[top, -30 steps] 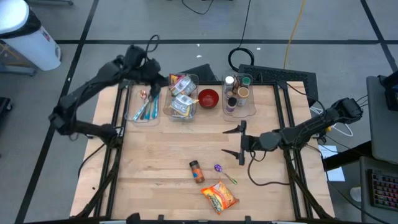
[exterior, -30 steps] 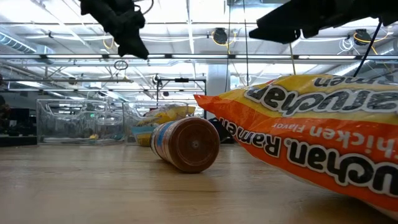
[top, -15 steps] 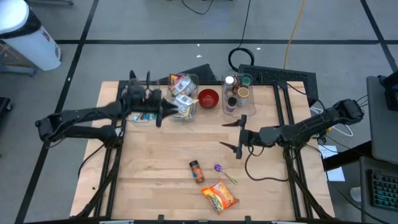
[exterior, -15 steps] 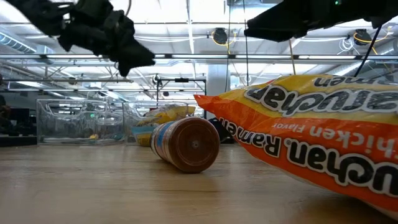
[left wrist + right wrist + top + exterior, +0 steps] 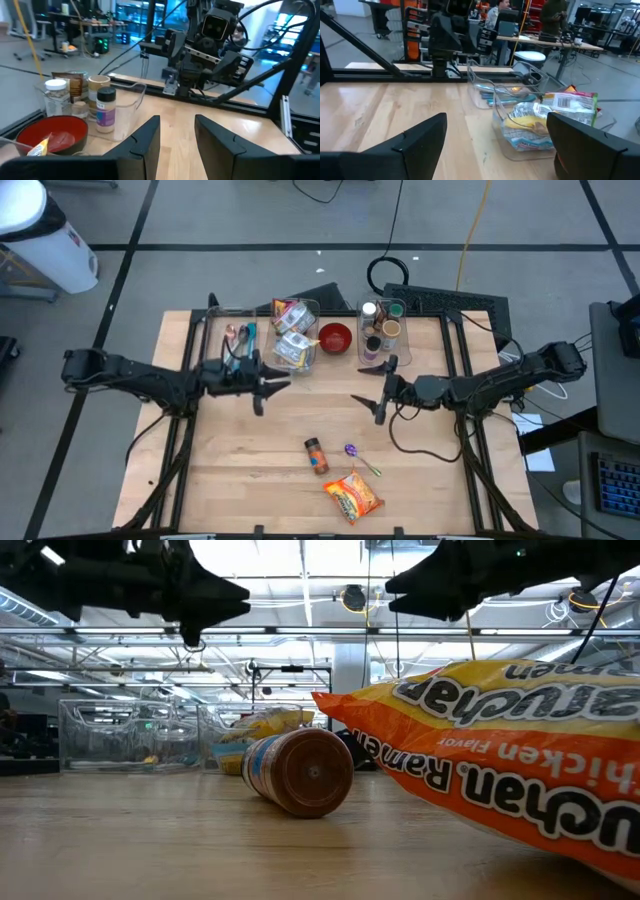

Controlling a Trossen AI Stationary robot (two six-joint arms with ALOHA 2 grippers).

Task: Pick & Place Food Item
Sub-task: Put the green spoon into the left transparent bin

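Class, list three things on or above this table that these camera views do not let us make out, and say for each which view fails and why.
1. Ramen packet: low view, its right end is cut off by the picture edge.
2. Small purple spoon near the spice jar: high view, too small to make out in detail.
3. Left gripper and right gripper: low view, dark shapes against bright ceiling lights; fingers unreadable there.

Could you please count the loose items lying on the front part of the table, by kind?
Ramen packet: 1
Spice jar: 1
Purple spoon: 1
Total: 3
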